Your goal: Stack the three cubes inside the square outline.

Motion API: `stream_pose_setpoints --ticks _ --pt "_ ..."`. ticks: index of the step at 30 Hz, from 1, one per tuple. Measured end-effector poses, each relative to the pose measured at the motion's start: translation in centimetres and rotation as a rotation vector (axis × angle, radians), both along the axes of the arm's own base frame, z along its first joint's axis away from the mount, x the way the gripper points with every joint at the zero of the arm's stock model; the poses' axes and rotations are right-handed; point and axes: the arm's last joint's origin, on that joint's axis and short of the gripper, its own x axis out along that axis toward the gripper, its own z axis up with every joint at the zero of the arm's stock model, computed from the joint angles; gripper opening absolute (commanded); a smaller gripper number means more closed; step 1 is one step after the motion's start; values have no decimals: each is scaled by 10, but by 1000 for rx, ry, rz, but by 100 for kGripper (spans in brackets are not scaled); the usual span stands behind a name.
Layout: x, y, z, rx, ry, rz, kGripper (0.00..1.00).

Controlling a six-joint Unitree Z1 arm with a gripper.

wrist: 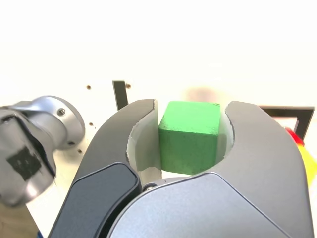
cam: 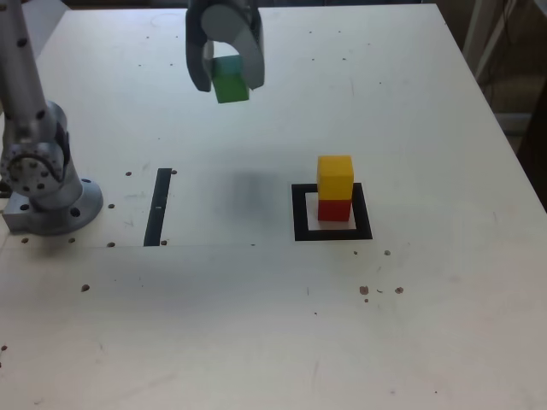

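Claw (wrist: 192, 103) clamped on green cube (wrist: 189, 148), held up off the table, well apart from stack. Yellow cube (cam: 335, 177) sits on red cube (cam: 334, 210) inside black square (cam: 300, 213). Two stacked; left: green on top, probably.

A green block (wrist: 189, 141) sits near the middle of the frame, held between the two curved dark grey fingers of the tool (wrist: 192, 103), its top and one side face showing. The tool's body runs off the frame's edge. Between the centre and a rim of the frame lies a short black strip (wrist: 120, 94) on the pale desk (wrist: 148, 64). A metal arm base (wrist: 59, 121) fills part of one edge; by the opposite edge, partly cut off, appear a black outline (wrist: 290, 110) and what seem to be a red block (wrist: 295, 136) and a yellow block (wrist: 309, 163).
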Motion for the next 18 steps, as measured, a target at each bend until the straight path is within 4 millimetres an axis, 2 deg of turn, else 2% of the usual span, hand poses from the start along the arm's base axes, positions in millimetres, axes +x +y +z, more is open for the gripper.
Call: stream_pose_setpoints --ticks 4,10,14,18 --pt "17 -15 8 -5 -1 -23 11" --pt "29 -41 15 -8 -32 -50 11" --pt "42 -55 12 -16 -30 -63 11" --pt "66 -71 5 -17 -12 -96 11"
